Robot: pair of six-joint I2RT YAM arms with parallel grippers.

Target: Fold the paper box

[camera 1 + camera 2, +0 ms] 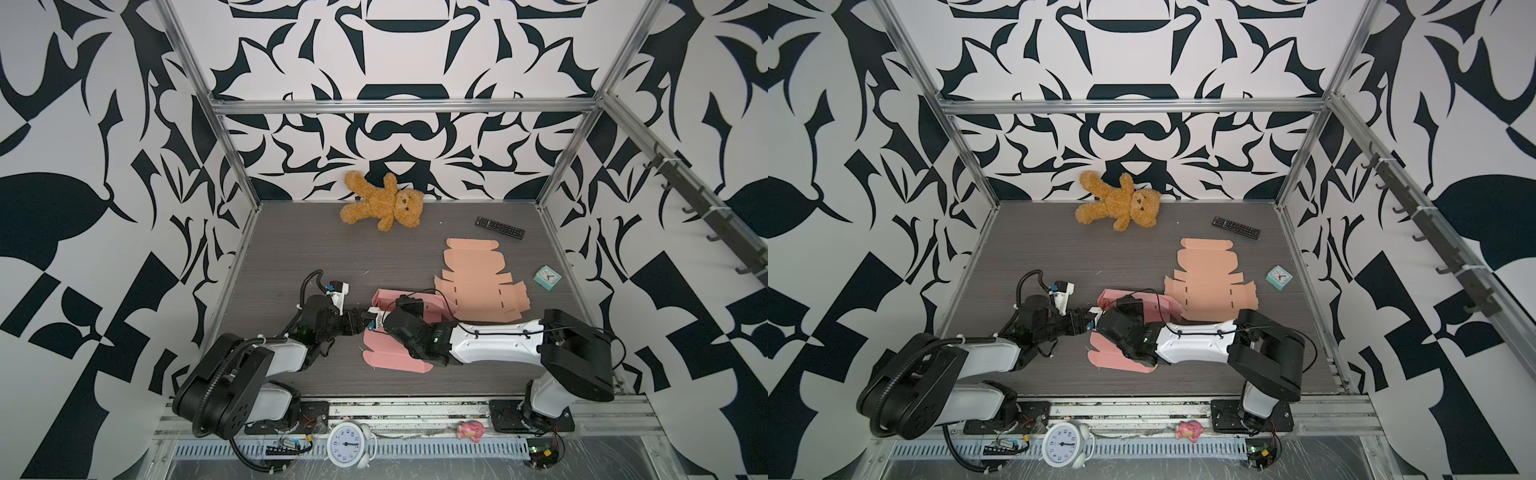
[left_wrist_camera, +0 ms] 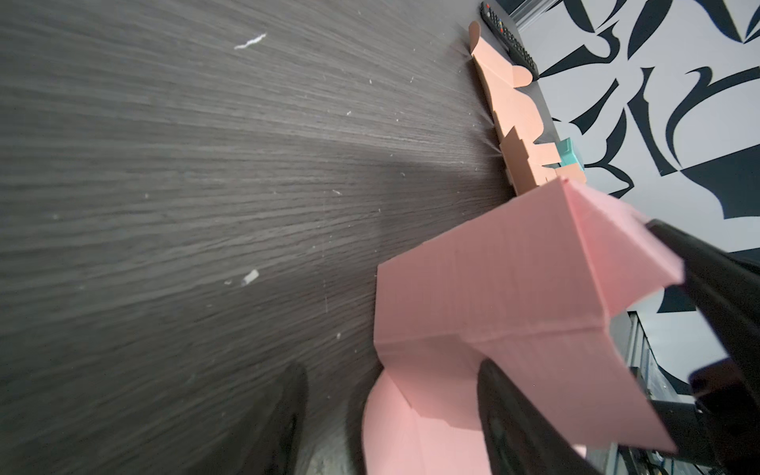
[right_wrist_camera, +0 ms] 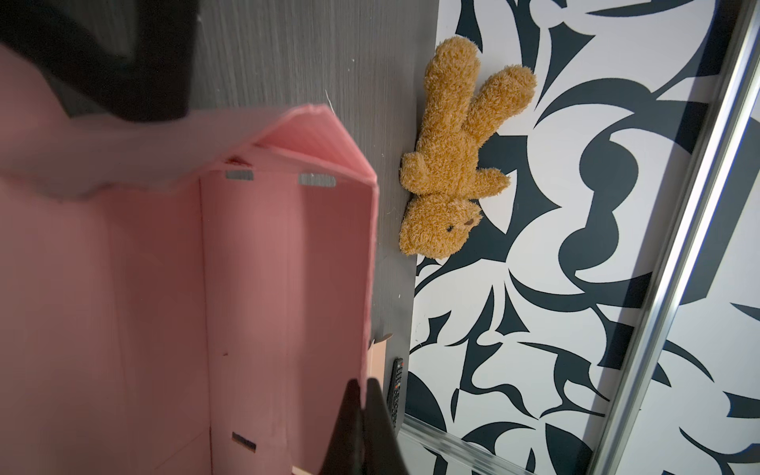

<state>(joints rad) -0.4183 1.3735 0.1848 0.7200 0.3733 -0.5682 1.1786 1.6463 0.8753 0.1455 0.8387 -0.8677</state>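
Paper box (image 1: pixel 384 355), pink and half-folded with one long wall raised, lies at the near middle of the table (image 1: pixel 291 257), beneath both wrists. The right claw (image 3: pixel 364 382) is pinched tight on that wall's rim. The left claw (image 2: pixel 392 370) stands wide apart around a pink flap, gripping nothing. A flat peach box blank (image 1: pixel 478 286) lies just beyond. A teddy bear (image 1: pixel 384 203), a remote (image 1: pixel 500 227) and a teal clock (image 1: pixel 547 277) sit farther off.

Robot lab cell; aluminium frame (image 1: pixel 399 106), patterned walls (image 1: pixel 83 208)

A white alarm clock (image 1: pixel 349 444) on the rail below the tabletop's front edge shows black hour numerals around its dial.
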